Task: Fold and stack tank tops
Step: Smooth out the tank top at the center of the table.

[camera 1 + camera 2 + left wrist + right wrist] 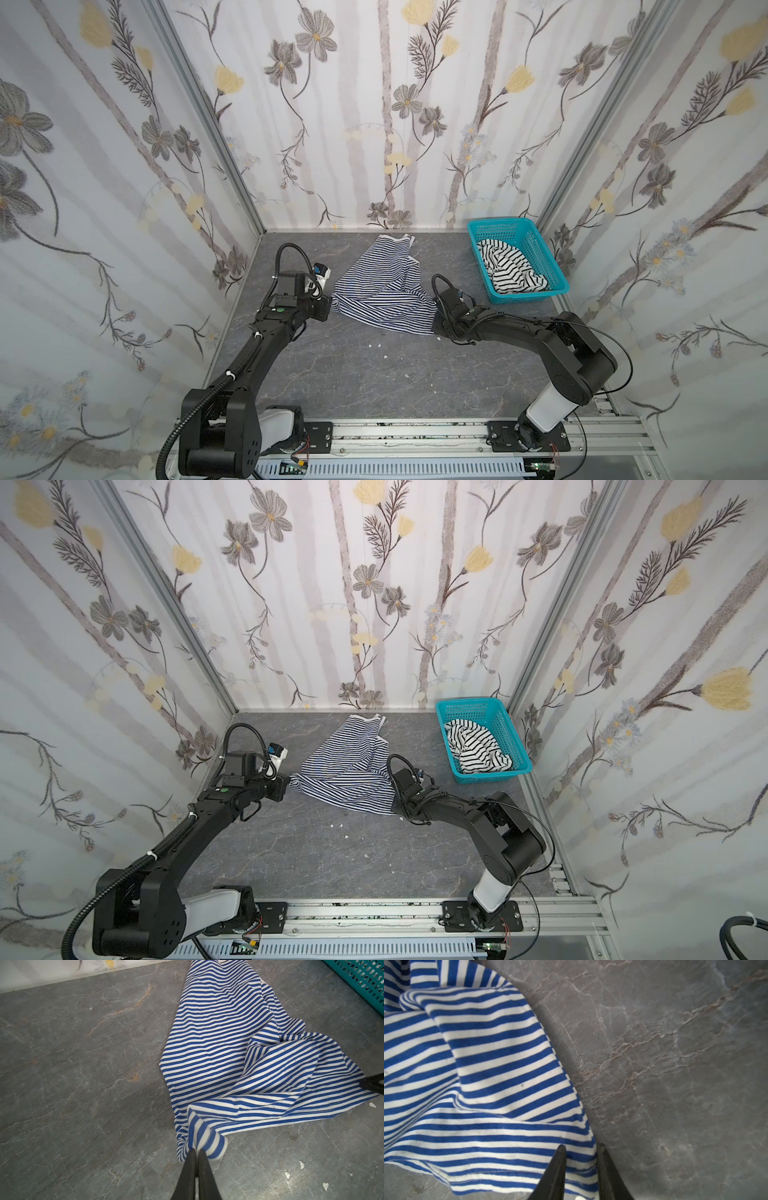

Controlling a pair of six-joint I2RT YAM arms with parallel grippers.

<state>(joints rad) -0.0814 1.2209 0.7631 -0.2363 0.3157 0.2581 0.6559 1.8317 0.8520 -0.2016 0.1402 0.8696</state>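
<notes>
At the middle of both top views, the navy-striped tank top (384, 286) lies rumpled on the grey marbled table (374, 374), its straps towards the back wall and its hem spread wide towards the two arms. On the hem's corner at the left of the frame, the left pincer (196, 1151) is pressed together, pinching a bunched fold of the cloth, as the left wrist view makes plain. At the hem's opposite corner sits the right pincer (580, 1147), its fingers (556, 1167) a little apart with the striped edge lying between them. From where I stand it straddles the cloth rather than nips it. Further off, at the right rear of the frame, the black-striped tank top (509, 266) sits crumpled inside a teal basket (540, 249), well apart from both pincers.
</notes>
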